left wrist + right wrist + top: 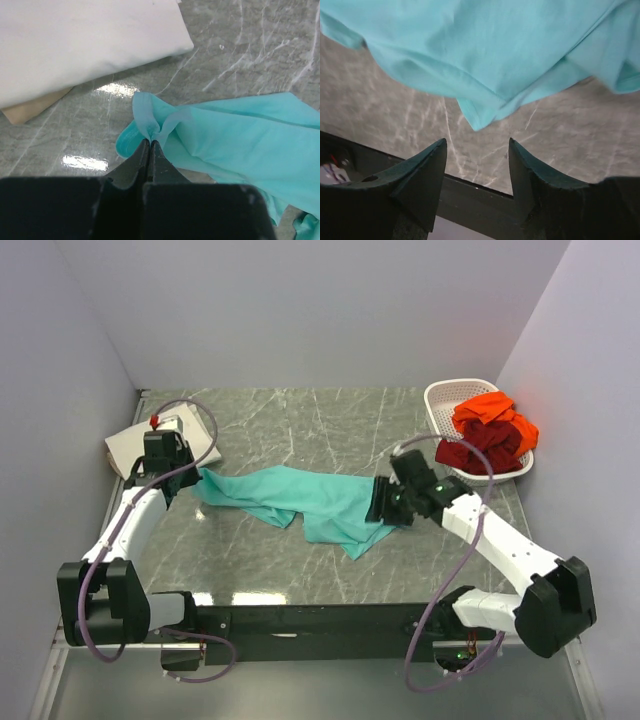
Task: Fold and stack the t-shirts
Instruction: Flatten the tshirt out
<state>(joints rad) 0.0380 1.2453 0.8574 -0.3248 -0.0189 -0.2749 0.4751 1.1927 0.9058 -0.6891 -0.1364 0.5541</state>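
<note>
Left gripper (pixel 150 143) fully closed, pinching a bunched edge of the teal t-shirt (pixel 240 145) at its left end, low over the desk (pixel 300 420). Right gripper (pixel 477 150) wide apart, holding nothing; teal hem hangs just ahead of its fingertips, not between them. Teal t-shirt lies crumpled and stretched across mid-desk between both grippers, unfolded. Folded cream t-shirt (pixel 75 45) sits just beyond the left gripper at the far-left desk edge, tan layer showing under it; left wrist partly covers it from the top view. White lattice basket (pixel 440 395) at far right corner, orange t-shirt (pixel 490 412) and dark red t-shirt (pixel 475 452) heaped inside, spilling over the rim, near the right arm.
</note>
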